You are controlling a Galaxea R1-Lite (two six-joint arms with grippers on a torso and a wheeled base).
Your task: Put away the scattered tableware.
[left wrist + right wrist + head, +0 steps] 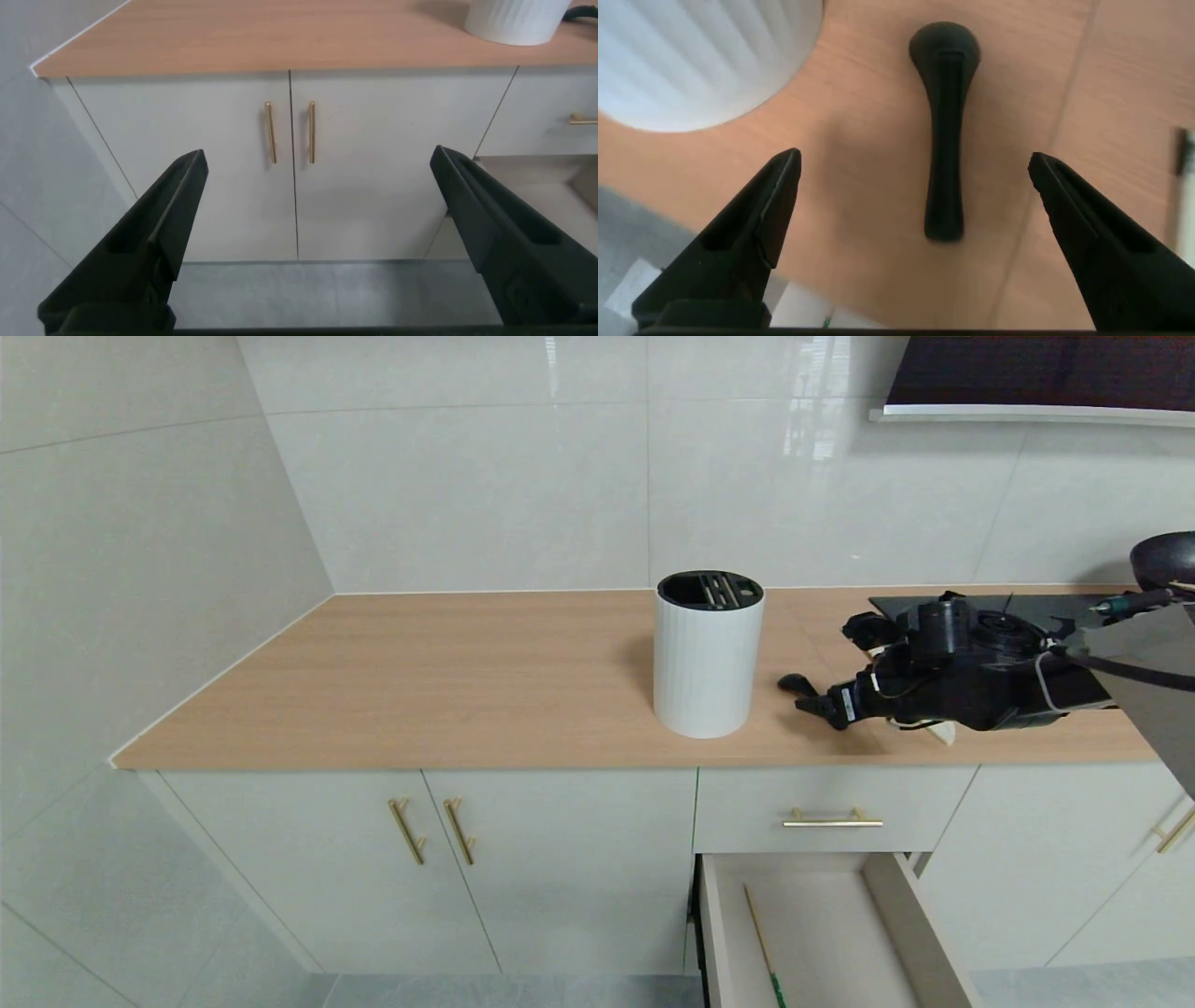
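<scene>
Tiled wall (467, 476), wooden countertop (420, 681), utensil holder (708, 658)

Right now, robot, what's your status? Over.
Right gripper open over black utensil, beside white utensil holder. Left gripper open, facing cabinet doors. Nothing in the way.

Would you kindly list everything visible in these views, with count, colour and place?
Utensil holder: one, white ribbed with a black top, standing on the countertop.
Utensil: one, black, lying on the countertop beside the holder.
Chopstick: one, wooden with a green tip, in the open drawer.
Pan: one, black, far right by the hob.
Cabinet handles: four, gold, on the cabinet fronts.
Right end effector: one, black, open above the utensil.
Left end effector: one, black, open, facing the cabinet doors.
</scene>
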